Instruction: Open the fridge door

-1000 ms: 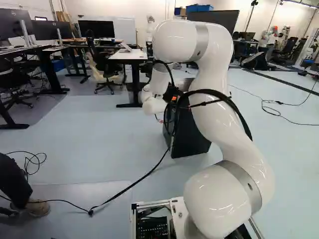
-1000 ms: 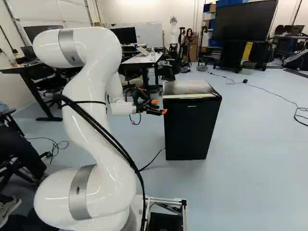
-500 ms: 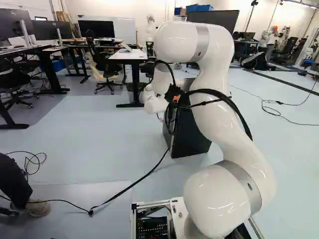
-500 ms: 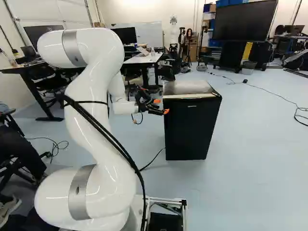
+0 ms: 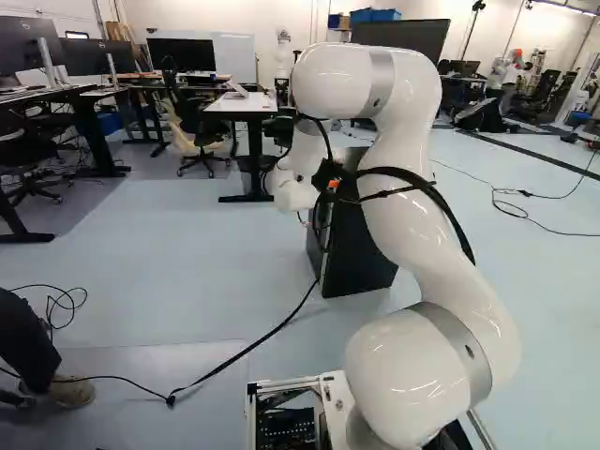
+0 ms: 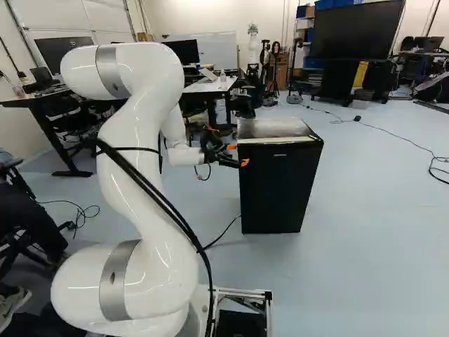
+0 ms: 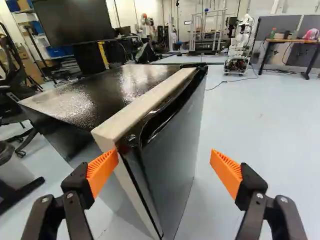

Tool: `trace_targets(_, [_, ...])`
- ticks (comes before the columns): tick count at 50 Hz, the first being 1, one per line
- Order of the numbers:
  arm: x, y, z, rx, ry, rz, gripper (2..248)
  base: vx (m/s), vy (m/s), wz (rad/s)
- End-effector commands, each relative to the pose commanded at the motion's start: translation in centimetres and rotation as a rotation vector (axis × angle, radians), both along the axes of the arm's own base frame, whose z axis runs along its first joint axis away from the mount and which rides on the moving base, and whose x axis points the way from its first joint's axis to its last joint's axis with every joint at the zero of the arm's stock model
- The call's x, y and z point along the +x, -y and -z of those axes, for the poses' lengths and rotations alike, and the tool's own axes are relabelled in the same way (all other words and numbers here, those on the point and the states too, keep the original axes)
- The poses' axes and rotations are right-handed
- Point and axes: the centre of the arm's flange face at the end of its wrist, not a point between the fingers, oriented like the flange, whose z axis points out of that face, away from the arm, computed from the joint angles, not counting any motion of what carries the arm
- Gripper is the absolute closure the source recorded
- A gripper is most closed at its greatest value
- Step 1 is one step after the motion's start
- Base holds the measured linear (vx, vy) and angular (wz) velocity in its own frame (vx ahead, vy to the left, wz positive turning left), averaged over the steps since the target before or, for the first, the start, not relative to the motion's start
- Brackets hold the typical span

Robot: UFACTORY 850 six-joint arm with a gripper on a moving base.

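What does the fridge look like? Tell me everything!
The fridge is a black box standing upright on the floor. Its top looks shiny and bumpy. The door looks smooth and shut, with a scooped groove along its top edge. A pale strip runs behind it, across the top and down. The open gripper is near one door edge; I can't tell if it touches.

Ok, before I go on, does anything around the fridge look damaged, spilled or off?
Fridge looks fine: upright, no visible damage or spill. The one oddity is a black cable lying loose across the open floor towards it, where it might snag the base.
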Motion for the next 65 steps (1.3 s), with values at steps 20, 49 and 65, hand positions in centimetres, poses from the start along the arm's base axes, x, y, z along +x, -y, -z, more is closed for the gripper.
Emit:
trace_targets(20, [-2.0, 1.6, 0.0, 0.015, -0.024, 0.08, 3, 0.0, 0.0, -0.002])
trace_targets(49, [-8.1, 4.6, 0.4, 0.059, -0.096, 0.274, 3, -0.001, -0.001, -0.002])
trace_targets(65, [-11.9, 6.2, 0.8, 0.109, -0.136, 0.451, 3, 0.0, 0.0, 0.0])
